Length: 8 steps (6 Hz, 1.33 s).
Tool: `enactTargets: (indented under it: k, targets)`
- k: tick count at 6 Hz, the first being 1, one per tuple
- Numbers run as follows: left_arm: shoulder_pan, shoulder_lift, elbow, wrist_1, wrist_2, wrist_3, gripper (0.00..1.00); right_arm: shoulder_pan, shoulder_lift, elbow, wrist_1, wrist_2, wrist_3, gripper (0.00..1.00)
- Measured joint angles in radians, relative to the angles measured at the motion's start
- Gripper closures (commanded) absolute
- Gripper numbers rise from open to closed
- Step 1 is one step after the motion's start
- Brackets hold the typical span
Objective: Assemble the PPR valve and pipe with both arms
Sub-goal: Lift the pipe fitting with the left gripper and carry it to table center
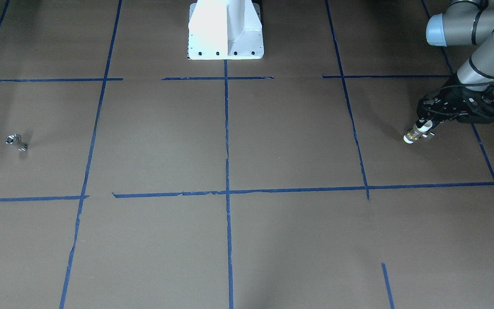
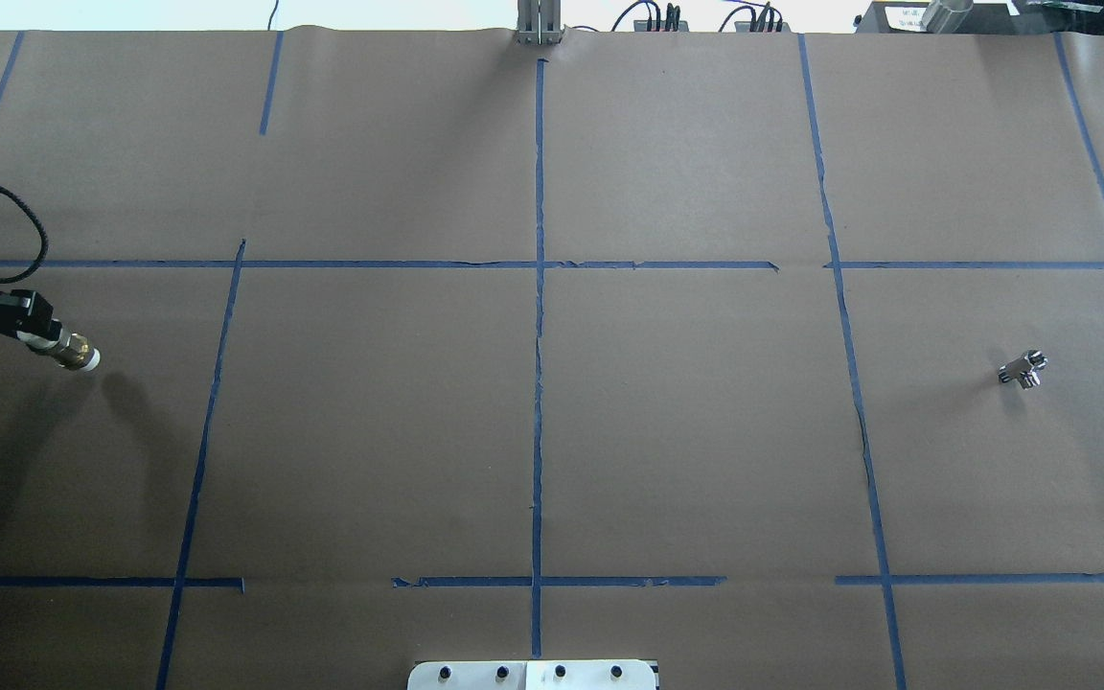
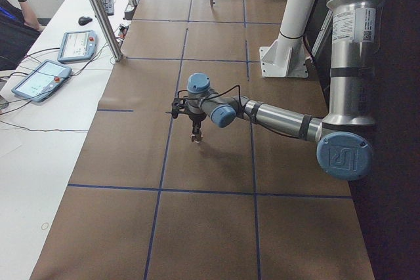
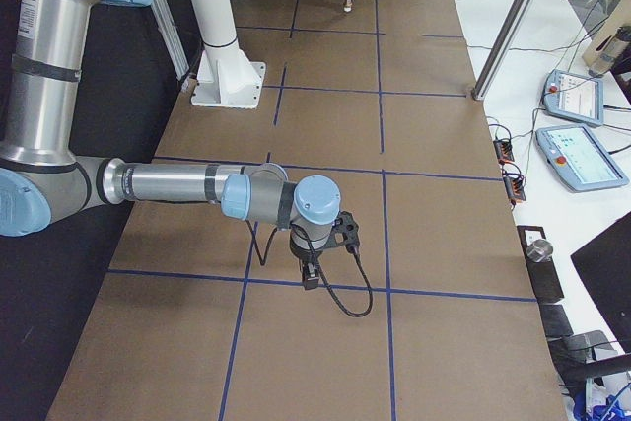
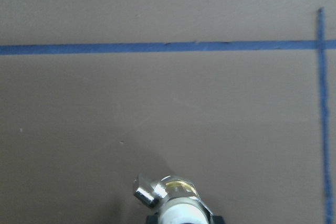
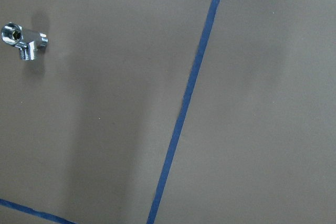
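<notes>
My left gripper (image 1: pixel 426 124) is shut on the PPR valve (image 1: pixel 416 133), a white-and-brass cylinder held tilted a little above the table at my far left. It also shows in the overhead view (image 2: pixel 73 353) and the left wrist view (image 5: pixel 176 203). The pipe (image 1: pixel 16 142), a small chrome elbow, lies on the brown paper far to my right; it also shows in the overhead view (image 2: pixel 1023 368) and the right wrist view (image 6: pixel 23 40). My right gripper (image 4: pixel 311 275) shows only in the exterior right view, pointing down over the table. I cannot tell if it is open or shut.
Blue tape lines (image 2: pixel 538 383) divide the brown paper into squares. The white robot base (image 1: pixel 225 30) stands at the table's near edge. A metal post (image 3: pixel 98 11) and teach pendants (image 3: pixel 39 77) are on the operators' side table.
</notes>
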Motion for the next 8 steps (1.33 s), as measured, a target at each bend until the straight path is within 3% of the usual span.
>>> enactTargets:
  k: [3,5,6,8]
  targets:
    - [0.078,-0.225,-0.064,0.157,0.004,-0.005,1.00,-0.002,0.000,0.000,0.000,0.000,0.000,0.00]
    - [0.224,-0.466,-0.044,0.395,0.111,-0.031,1.00,-0.003,0.000,-0.001,0.000,0.000,0.000,0.00]
    - [0.291,-0.578,0.001,0.471,0.183,-0.078,1.00,-0.003,0.000,-0.001,0.000,0.000,0.000,0.00]
    - [0.373,-0.779,0.161,0.482,0.226,-0.264,1.00,-0.003,0.000,-0.002,0.000,0.000,0.000,0.00]
